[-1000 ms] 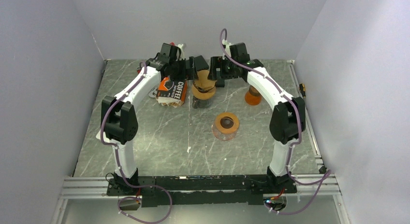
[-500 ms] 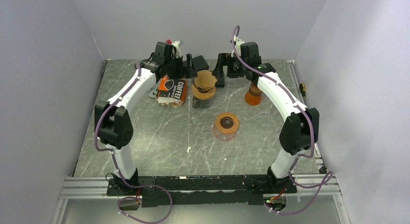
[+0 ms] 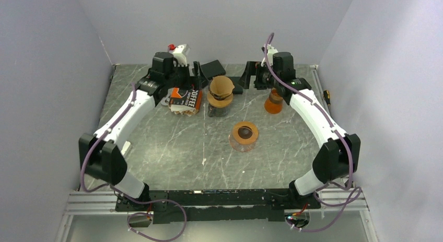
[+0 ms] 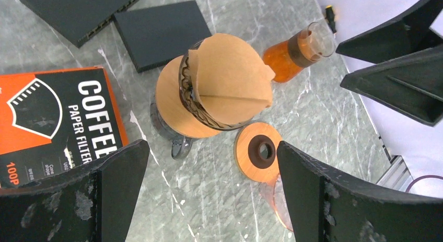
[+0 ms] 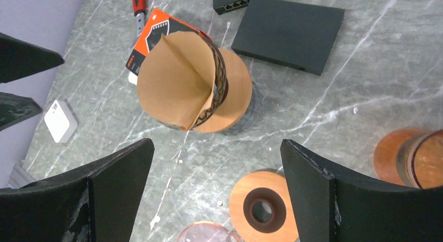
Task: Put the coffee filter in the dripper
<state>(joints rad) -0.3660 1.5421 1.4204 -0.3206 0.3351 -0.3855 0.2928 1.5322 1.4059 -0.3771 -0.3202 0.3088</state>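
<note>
Brown filter (image 3: pixel 221 85) in dripper (image 3: pixel 219 100); left hand (image 3: pixel 196 70) and right hand (image 3: pixel 249 73) pulled back.

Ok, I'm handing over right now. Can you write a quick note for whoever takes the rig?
Left gripper: open, empty, up above the table near the filter box.
Right gripper: open, empty, on the dripper's other side.
Filter: in the dripper, touched by neither gripper. Its top stands above the rim and looks tilted.
Done: filter is in the dripper.
Left: probably only a check that it sits evenly, then park the arms.
</note>
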